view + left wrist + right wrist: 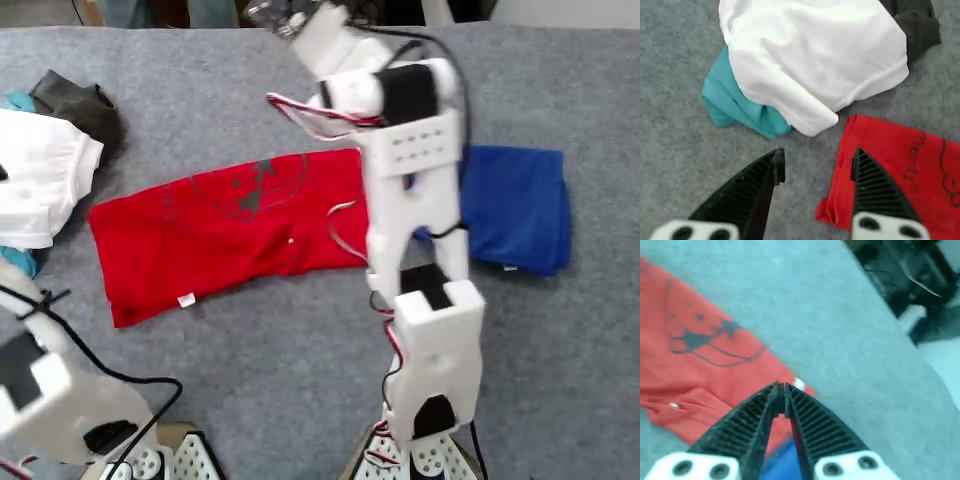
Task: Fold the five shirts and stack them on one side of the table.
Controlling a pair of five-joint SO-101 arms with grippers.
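Your left pincer [816,165] hangs released, jaws spread, one finger over the bare grey cloth-covered surface [680,150] and the other over the left end of the red cotton shirt with the dark print [885,135]. Your right pincer [781,390] is clenched on nothing, poised above that shirt's right end, near the folded blue shirt [515,205]. The red shirt lies mid-surface as a long strip, seemingly folded lengthwise already, so I judge the cross fold to be the step in hand. Come down with the left pincer squarely on the left hem and catch every layer, not just the top one; a doubled edge shows at the near corner. Lift only enough to clear the cloth, then carry it right in a straight line so the strip doesn't twist. Mind the loose white shirt [815,60] just beside that hem, heaped over a crumpled teal shirt [735,107] and a dark grey shirt [80,105]: snag it and you drag the pile along
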